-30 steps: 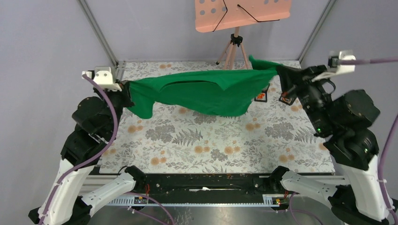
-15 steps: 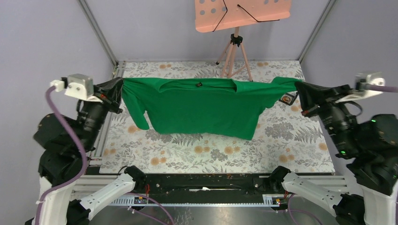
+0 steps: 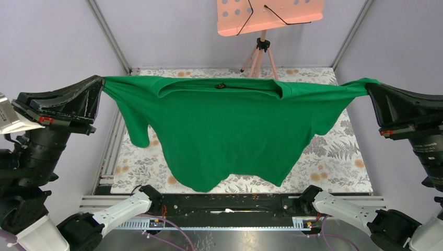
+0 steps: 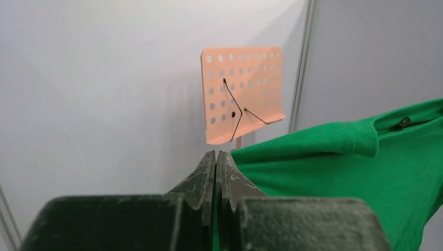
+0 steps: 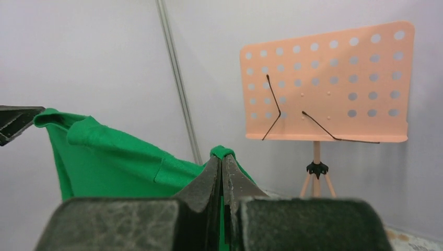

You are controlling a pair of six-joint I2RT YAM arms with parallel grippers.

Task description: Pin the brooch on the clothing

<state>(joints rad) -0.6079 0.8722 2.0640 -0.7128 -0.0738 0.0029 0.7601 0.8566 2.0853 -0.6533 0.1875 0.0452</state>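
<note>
The bright green T-shirt [image 3: 230,130] hangs spread out in the air above the table, neck opening at the top and hem near the front edge. My left gripper [image 3: 102,79] is shut on its left shoulder, seen in the left wrist view [image 4: 216,153] with green fabric [image 4: 339,167] between the jaws. My right gripper [image 3: 368,86] is shut on the right shoulder, seen in the right wrist view [image 5: 221,157] with a fold of fabric [image 5: 104,162] at the tips. A small dark item [image 3: 221,85] sits at the collar [image 4: 403,123]; I cannot tell if it is the brooch.
A salmon perforated music stand [image 3: 269,15] on a tripod stands at the back of the floral table mat [image 3: 339,157]. It shows in both wrist views [image 4: 243,94] [image 5: 326,83]. Grey walls and metal frame posts [image 3: 107,34] enclose the cell.
Both arms have risen and pulled apart toward the camera. The shirt went from hanging lower above the table to stretched wider and higher. It now hides the small items on the mat.
</note>
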